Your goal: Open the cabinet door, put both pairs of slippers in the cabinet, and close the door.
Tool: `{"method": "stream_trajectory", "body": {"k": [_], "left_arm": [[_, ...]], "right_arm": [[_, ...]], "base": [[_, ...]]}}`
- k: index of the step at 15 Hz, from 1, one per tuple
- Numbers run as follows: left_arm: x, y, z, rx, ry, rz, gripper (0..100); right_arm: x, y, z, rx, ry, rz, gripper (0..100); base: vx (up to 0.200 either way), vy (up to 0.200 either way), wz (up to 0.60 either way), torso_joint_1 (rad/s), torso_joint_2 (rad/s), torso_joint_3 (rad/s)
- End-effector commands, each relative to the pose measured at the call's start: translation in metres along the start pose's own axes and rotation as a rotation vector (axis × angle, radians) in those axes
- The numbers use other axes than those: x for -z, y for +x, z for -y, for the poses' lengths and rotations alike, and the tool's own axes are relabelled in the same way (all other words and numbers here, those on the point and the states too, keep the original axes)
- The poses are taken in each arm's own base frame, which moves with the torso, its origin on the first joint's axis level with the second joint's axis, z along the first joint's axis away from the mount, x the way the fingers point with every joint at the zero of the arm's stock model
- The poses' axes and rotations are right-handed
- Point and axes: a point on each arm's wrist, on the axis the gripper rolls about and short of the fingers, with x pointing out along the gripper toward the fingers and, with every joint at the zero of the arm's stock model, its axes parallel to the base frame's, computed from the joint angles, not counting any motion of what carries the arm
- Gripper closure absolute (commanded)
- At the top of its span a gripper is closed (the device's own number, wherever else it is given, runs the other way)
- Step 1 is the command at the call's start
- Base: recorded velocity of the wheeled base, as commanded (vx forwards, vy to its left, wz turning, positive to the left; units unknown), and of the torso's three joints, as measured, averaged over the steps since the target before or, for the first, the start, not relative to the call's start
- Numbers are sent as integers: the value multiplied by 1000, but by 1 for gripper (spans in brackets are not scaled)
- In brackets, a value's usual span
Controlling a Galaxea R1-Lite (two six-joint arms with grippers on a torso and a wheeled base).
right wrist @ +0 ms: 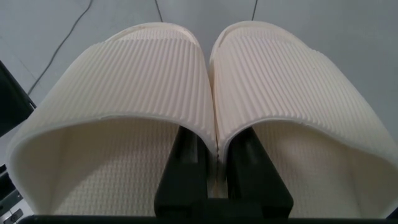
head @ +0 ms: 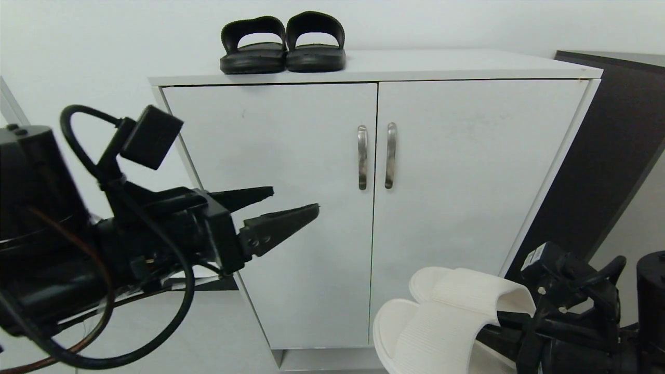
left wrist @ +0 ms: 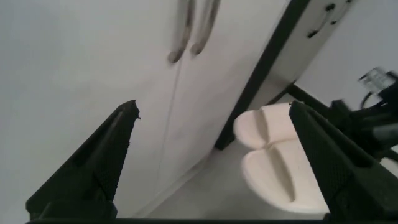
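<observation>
The left gripper (head: 295, 199) hangs with its jaws apart and empty, in front of the left door (head: 270, 135), lower than and to the left of the left handle (head: 362, 157). Approaching from there, it could scrape the panel or close beside the bar. The black slippers (head: 283, 44) sit at the cabinet top's (head: 467, 62) front edge, so a jerky pull might shake them off. Both doors are shut. Low before the right door (head: 467, 171), the right gripper (right wrist: 216, 158) pinches the white slippers (head: 447, 322) by their touching inner straps, a narrow hold that could slip. A door swinging open might strike them.
</observation>
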Motion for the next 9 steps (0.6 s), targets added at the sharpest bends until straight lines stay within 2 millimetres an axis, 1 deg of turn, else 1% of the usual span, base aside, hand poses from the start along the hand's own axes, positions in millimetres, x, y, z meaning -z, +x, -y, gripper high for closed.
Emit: {"method": "stream_trajectory", "body": {"k": [1, 4, 5, 6, 7, 9], "left_arm": [[-4, 38, 4, 58, -33, -21, 0], [-8, 60, 8, 193, -37, -51, 0], [-10, 64, 9, 213, -38, -53, 0], [-17, 77, 8, 265, -78, -58, 0], [-21, 84, 9, 308, -118, -59, 0], [-24, 99, 7, 330, -146, -60, 0]], "right_arm": [[1, 1, 0, -2, -1, -5, 100], [1, 1, 0, 1, 0, -6, 100], [1, 1, 0, 1, 0, -6, 100], [0, 1, 0, 3, -1, -3, 100], [1, 1, 0, 8, 0, -5, 100], [1, 1, 0, 9, 0, -5, 100]], "base": [[0, 0, 0, 0, 0, 0], [0, 0, 0, 0, 0, 0], [0, 0, 0, 0, 0, 0], [0, 0, 0, 0, 0, 0], [0, 0, 0, 0, 0, 0], [0, 0, 0, 0, 0, 0]]}}
